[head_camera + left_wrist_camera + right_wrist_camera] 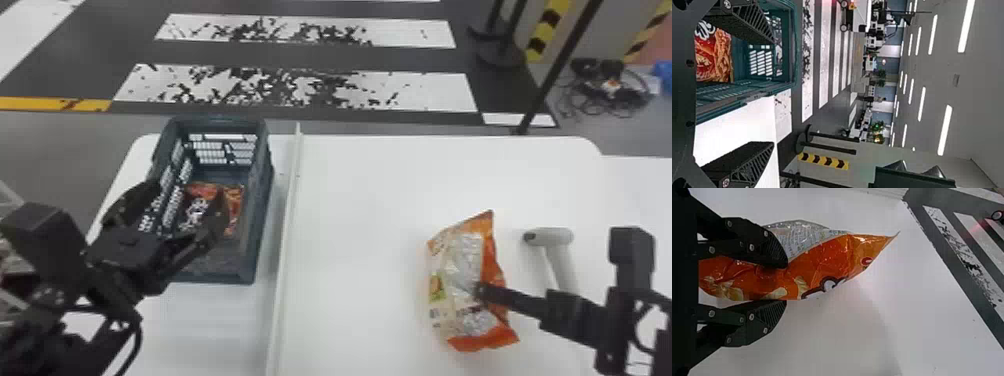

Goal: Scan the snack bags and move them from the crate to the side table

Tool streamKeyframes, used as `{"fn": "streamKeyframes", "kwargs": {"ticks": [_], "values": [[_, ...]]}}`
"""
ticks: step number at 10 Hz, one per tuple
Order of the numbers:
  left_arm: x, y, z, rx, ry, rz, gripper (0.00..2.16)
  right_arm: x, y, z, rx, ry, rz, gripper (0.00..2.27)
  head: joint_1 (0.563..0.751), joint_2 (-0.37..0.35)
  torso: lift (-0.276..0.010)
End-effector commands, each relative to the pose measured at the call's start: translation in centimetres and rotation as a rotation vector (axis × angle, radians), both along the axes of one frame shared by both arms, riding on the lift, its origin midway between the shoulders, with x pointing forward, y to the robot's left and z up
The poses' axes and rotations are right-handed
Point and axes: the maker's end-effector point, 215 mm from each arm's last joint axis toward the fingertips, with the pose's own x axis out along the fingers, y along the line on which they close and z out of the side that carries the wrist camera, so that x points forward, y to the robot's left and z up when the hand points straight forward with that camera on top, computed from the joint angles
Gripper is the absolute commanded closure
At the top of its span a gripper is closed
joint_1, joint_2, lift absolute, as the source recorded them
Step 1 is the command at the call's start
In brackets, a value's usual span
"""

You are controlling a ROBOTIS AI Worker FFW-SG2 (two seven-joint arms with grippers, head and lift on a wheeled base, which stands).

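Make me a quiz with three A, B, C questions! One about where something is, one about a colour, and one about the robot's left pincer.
1. What colour is the crate?
A) Yellow
B) Dark blue-green
C) Pink

2. Where is the scanner?
A) On the table, to the right of the orange bag
B) Inside the crate
C) On the floor

3. How is the left pincer?
A) Shut on the scanner
B) Shut on the orange bag
C) Open

1: B, the crate's walls look dark blue-green.
2: A, the head view shows the scanner lying past the bag's right side.
3: C, the left wrist view shows its two fingers wide apart.
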Motion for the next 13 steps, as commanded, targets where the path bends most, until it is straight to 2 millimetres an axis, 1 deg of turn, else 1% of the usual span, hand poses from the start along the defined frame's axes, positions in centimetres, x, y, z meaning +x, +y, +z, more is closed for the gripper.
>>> {"fn": "streamKeyframes", "kwargs": {"ticks": [1,3,4,5,6,7,8,9,10,11,12,13], "values": [[0.0,0.0,-0.7,0.003,0.023,-0.003,0.08,1.1,-1.7,-0.6,-0.100,-0.005,0.008,0.03,0.695,-0.034,-0.087],[0.2,0.1,-0.5,0.002,0.019,0.000,0.08,2.3,-3.7,-0.2,-0.201,-0.052,0.010,0.04,0.695,-0.060,-0.087],[0.2,0.2,-0.5,0.001,0.019,0.003,0.08,3.1,-4.6,0.9,-0.234,-0.100,0.006,0.04,0.695,-0.076,-0.087],[0.2,0.1,-0.5,0.000,0.019,0.004,0.08,3.2,-4.9,2.0,-0.246,-0.134,0.013,0.04,0.695,-0.089,-0.087],[0.2,0.2,-0.5,0.001,0.018,0.006,0.08,2.7,-3.7,3.8,-0.216,-0.179,0.037,0.04,0.695,-0.096,-0.087],[0.2,0.1,-0.5,-0.002,0.018,0.008,0.08,2.0,-1.1,5.6,-0.147,-0.216,0.074,0.04,0.695,-0.094,-0.087],[0.2,0.1,-0.5,-0.006,0.018,0.009,0.08,1.1,2.0,7.3,-0.081,-0.241,0.113,0.04,0.695,-0.073,-0.087],[0.2,-0.2,-0.5,-0.006,0.018,0.007,0.08,-0.2,5.3,7.8,-0.041,-0.237,0.168,0.24,0.695,-0.034,-0.087],[0.3,-0.3,-0.3,-0.006,0.014,0.006,0.08,-1.0,7.4,7.8,-0.021,-0.230,0.209,0.44,0.695,0.010,-0.087],[0.2,-0.4,-0.4,-0.006,0.017,0.009,0.09,-1.5,8.9,7.6,-0.005,-0.226,0.232,1.11,0.695,0.032,-0.087],[0.0,-0.4,-0.4,-0.007,0.019,0.013,0.09,-1.7,9.7,7.1,-0.009,-0.218,0.246,2.01,0.695,0.067,-0.087],[0.0,-0.5,-0.3,-0.011,0.018,0.012,0.09,-1.7,10.7,7.1,-0.005,-0.234,0.269,2.20,0.695,0.092,-0.087]]}}
